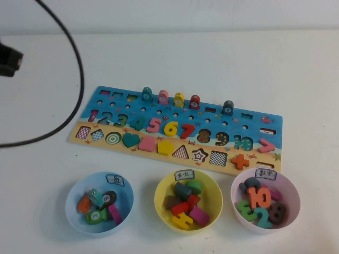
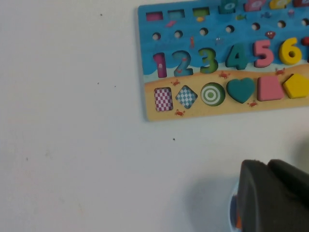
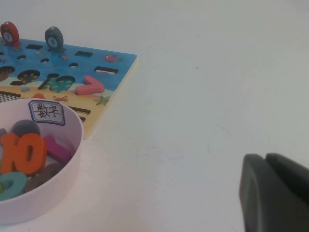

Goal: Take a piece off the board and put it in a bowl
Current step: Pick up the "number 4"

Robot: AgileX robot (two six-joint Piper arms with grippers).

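The teal "4" point(image 1: 139, 123) sits in its slot on the board point(image 1: 273, 127), between the green "3" and the pink "5". It also shows in the left wrist view point(image 2: 236, 55), on the board point(image 2: 147, 58). The pale pink bowl point(image 1: 290, 185) stands in front of the board's right end and holds several number pieces. It also shows in the right wrist view point(image 3: 72, 130). My left gripper point(image 2: 268, 166) is shut and empty, raised off the table near the board's left end. My right gripper point(image 3: 265, 157) is shut and empty, to the right of the pink bowl.
A light blue bowl point(image 1: 74, 190) and a yellow bowl point(image 1: 161, 188), both holding pieces, stand in front of the board. A black cable point(image 1: 79, 79) curves over the table at the back left. A black part of the left arm point(image 1: 8, 61) shows at the left edge.
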